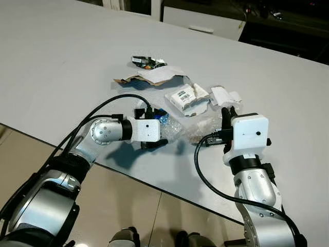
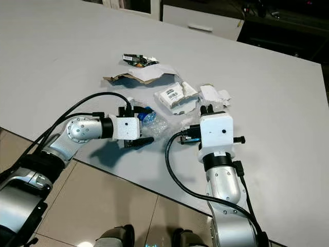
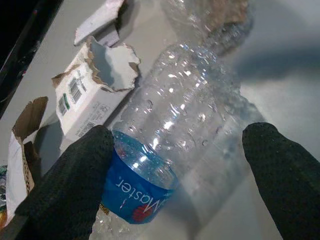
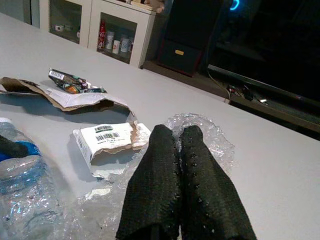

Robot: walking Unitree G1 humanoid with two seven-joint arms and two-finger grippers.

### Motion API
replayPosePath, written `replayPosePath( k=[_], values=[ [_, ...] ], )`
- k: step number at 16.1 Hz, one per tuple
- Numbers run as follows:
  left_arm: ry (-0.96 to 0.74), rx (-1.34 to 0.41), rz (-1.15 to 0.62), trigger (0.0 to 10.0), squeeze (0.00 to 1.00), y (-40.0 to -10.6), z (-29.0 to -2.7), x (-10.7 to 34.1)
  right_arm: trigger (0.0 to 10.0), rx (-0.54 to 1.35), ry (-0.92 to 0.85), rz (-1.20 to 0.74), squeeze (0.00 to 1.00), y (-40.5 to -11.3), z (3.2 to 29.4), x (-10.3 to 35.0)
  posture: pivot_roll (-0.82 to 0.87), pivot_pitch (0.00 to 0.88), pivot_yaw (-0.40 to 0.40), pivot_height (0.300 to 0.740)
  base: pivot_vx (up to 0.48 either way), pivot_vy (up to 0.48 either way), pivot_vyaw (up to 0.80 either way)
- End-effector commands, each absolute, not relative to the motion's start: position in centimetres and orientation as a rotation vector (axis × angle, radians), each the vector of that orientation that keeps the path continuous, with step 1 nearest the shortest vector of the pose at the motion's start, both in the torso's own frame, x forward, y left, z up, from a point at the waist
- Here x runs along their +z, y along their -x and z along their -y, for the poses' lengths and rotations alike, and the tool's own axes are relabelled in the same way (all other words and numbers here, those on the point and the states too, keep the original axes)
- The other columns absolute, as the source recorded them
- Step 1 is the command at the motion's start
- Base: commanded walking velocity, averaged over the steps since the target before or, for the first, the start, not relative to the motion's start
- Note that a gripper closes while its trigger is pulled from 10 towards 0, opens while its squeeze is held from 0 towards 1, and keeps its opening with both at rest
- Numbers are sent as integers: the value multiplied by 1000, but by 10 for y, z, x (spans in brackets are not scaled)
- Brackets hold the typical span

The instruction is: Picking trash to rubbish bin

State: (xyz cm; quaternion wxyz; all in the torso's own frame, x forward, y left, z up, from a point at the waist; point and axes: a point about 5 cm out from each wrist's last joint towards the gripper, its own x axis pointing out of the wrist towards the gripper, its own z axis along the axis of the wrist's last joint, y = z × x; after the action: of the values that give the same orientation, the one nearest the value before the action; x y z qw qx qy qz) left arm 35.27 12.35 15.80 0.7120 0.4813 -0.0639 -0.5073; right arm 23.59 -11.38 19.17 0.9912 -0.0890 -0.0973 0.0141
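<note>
Near the table's [image 1: 61,62] front edge, my left gripper [image 3: 180,180] is spread around a crushed clear plastic bottle [image 3: 185,125] whose blue label [image 3: 135,185] reads "Master". My right gripper [image 4: 180,170], fingers pressed together, hovers over crumpled clear plastic [image 4: 210,135] beside a torn barcoded carton [image 4: 107,142].

We see bright overhead light on the counter [image 1: 61,62], soft shadows beneath both arms, a dark background, wrist views slightly blurred.

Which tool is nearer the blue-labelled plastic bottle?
Left. The left tool straddles the bottle, fingers open on either side. The right tool, fingers shut, sits apart over crumpled clear plastic.
</note>
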Motion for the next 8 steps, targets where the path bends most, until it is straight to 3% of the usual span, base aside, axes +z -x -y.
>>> replayPosePath(
  k=[1,5,7,8],
  values=[
    [-1120,-1177,54,10000,0,-349,-127,142,10000,26,172,198,0,-235,115,192,159,167,-38,740,0,0,0],
    [-1163,-1224,-51,10000,0,-346,-135,127,10000,27,173,197,0,-236,115,192,157,164,-41,740,0,0,0],
    [-1179,-1245,-117,9176,0,-344,-140,119,10000,26,174,197,0,-236,115,192,154,161,-39,740,0,0,0],
    [-1160,-1242,-112,0,0,-344,-140,119,10000,25,175,197,0,-236,115,192,154,161,-39,740,0,0,0]
  ],
)
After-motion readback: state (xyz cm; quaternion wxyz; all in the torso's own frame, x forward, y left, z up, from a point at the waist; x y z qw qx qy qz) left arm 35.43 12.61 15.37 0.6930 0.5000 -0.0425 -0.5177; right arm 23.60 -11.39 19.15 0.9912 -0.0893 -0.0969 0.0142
